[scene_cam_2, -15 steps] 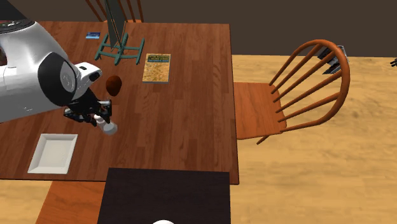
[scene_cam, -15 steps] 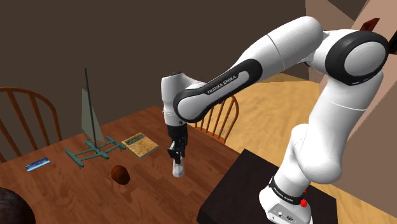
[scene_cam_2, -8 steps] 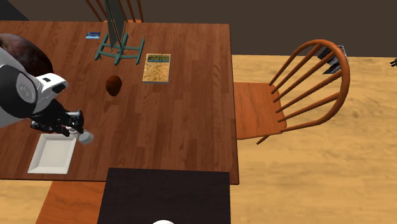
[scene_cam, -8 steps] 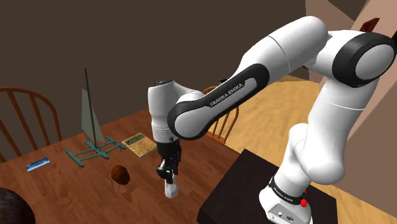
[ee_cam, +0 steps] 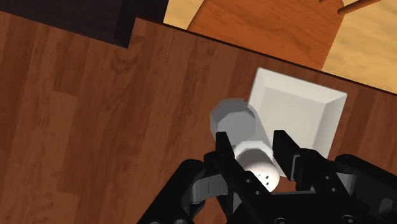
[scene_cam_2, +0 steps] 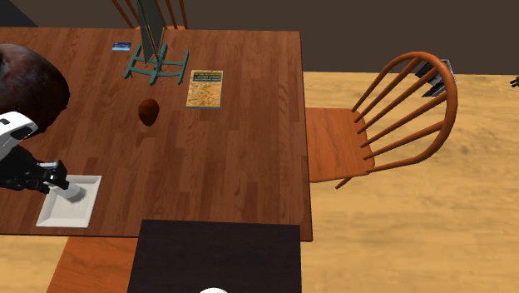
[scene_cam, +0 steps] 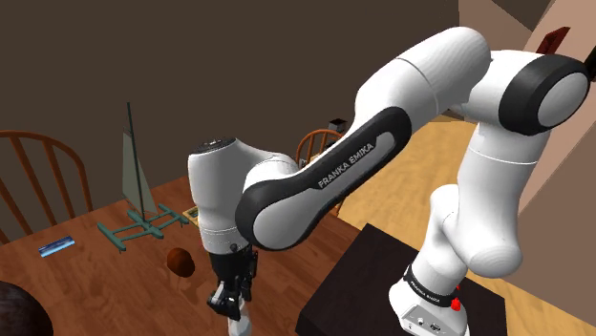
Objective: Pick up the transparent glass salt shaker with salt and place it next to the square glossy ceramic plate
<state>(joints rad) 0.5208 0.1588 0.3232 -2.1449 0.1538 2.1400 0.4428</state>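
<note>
My gripper [ee_cam: 254, 151] is shut on the salt shaker [ee_cam: 236, 122], a pale shaker with a grey faceted end and a white cap; both black fingers clasp its body. Right beside and below the shaker lies the square white plate [ee_cam: 299, 111] on the wooden table. In the second exterior view the gripper [scene_cam_2: 55, 176] holds the shaker [scene_cam_2: 75, 194] over the plate [scene_cam_2: 56, 213], near the table's front left corner. In the shoulder view the gripper [scene_cam: 232, 298] hangs low with the shaker [scene_cam: 237, 322] pointing down at the picture's bottom edge.
On the table [scene_cam_2: 241, 150] stand a sailboat model [scene_cam_2: 154, 50], a book [scene_cam_2: 205, 88], a small brown round object [scene_cam_2: 149, 111], a small blue item [scene_cam_2: 121, 46] and a big dark brown mass [scene_cam_2: 29, 83]. A wooden chair [scene_cam_2: 374, 125] is beside the table; the black stand [scene_cam_2: 220, 254] is at its front.
The arm has swung to the second exterior view's left, carrying the shaker from mid-table to above the plate. It has also dropped lower in the shoulder view. The grip is unchanged.
</note>
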